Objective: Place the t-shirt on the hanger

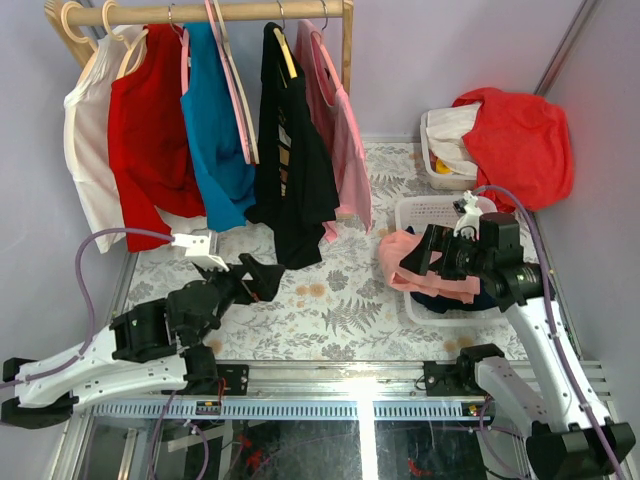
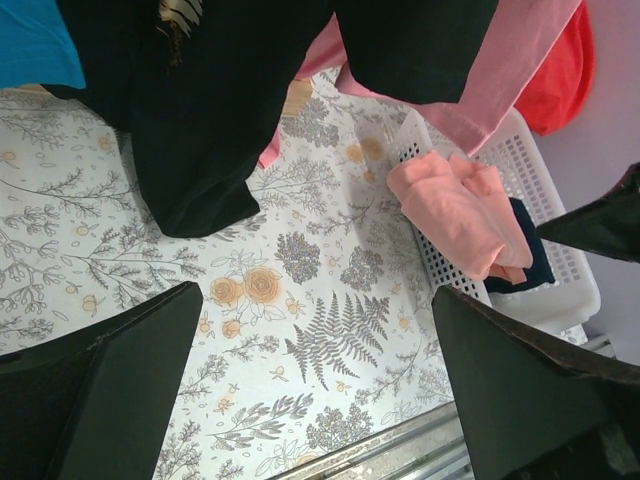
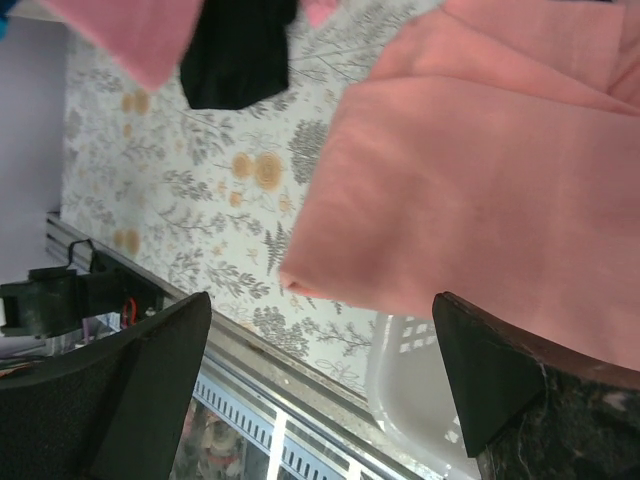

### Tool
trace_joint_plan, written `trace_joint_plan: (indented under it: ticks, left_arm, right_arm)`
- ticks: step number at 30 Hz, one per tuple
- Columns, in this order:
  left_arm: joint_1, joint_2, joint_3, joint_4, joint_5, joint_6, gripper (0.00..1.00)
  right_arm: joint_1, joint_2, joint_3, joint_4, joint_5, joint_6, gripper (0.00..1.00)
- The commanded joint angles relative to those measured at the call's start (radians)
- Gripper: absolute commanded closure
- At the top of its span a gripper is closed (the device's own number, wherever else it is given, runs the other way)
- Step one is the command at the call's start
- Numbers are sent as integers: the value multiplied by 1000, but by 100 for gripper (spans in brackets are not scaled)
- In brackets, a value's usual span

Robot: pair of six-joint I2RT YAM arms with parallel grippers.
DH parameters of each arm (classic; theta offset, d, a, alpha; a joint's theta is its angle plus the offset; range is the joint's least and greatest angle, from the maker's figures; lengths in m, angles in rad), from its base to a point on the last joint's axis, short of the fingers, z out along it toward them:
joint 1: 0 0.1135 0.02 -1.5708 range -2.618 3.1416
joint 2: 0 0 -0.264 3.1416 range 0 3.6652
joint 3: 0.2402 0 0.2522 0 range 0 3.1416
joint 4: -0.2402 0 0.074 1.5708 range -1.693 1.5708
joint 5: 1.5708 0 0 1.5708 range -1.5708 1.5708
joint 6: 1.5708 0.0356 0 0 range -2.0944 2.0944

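The left gripper [image 1: 255, 275] and right gripper [image 1: 416, 260] both gape empty, the right poised at the salmon t-shirt [image 2: 455, 215] slumped over the rim of the white basket [image 1: 420, 208], where a bite into that limp bunch could easily drag up the dark garment [image 2: 525, 255] beneath too

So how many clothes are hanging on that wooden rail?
5, left to right: a white top, a red shirt, a blue top, a black shirt and a pale pink top. Another could hide between them.
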Motion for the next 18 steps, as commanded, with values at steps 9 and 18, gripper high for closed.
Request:
trace_joint_plan:
  ticks: [9,18]
  left_arm:
    - [3,91,-14,148,65,32,0]
    - [3,139,-27,194,104,35,0]
  right_arm:
    - [310,180,72,1,385,15,11]
    - [381,213,35,-13,636,19,50]
